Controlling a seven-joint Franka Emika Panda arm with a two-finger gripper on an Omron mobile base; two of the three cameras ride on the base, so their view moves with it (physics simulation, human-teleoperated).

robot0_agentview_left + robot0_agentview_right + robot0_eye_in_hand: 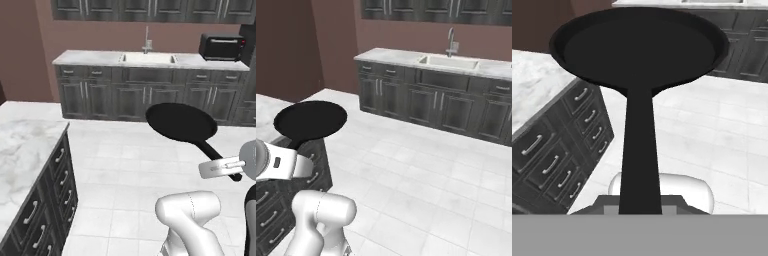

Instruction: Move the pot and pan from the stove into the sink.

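Gripper [235, 167]: clamping the pan [181, 122] by its handle end.
Carrying it level, for transfer toward the sink [148, 58].

- The left base view looks from behind the arm, forward and down across the tiled floor [125, 160] to the far worktop [90, 57] with the sink [148, 58], seen nearly head-on and well apart.
- The right base view faces the same sink [448, 62] and floor [421, 175] more obliquely.
- Both share the pan [181, 122], seen from opposite sides.
- The hand view looks closely along the pan [639, 45] handle, toward the far cabinets.
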